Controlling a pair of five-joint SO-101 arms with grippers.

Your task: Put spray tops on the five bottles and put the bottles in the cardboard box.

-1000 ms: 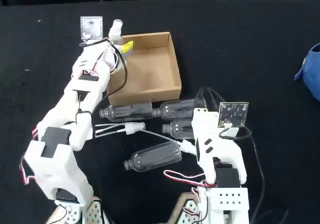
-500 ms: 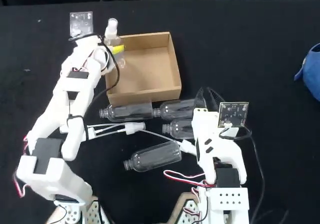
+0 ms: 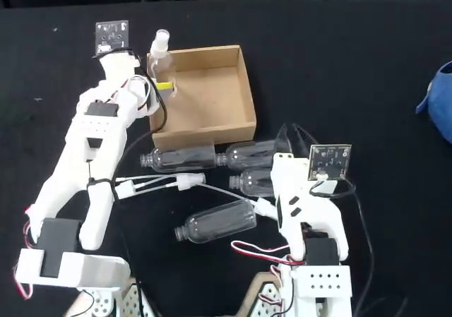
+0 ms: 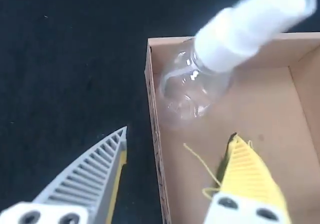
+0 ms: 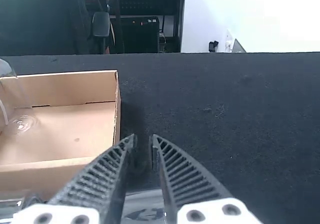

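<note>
Setting: black cloth tabletop, matte and lightly speckled, with a dim room of dark furniture and a white wall behind it in the right wrist view.
Cardboard box: shallow square cardboard box of plain brown board, open at the top, on the side of the tabletop far from the arms' bases.
Capped bottle: one clear, rounded plastic bottle, closed with a white cylindrical spray top, stands inside the box against its far left corner.
Left end effector: left end effector is spread wide astride the box's left wall, its ribbed grey finger outside and its ribbed yellow finger inside; it holds nothing, and the bottle is just beyond the tips.
Right end effector: right end effector, with black ribbed wedge-shaped fingers, is drawn almost together with a narrow slit between the tips; it grips nothing and sits near the box's near right corner.
Loose bottles: four uncapped clear bottles lie on their sides on the cloth between the box and the arms' bases.
Loose sprayer: white sprayer head with a thin dip tube lies among them.
Right edge: blue object, rounded.
</note>
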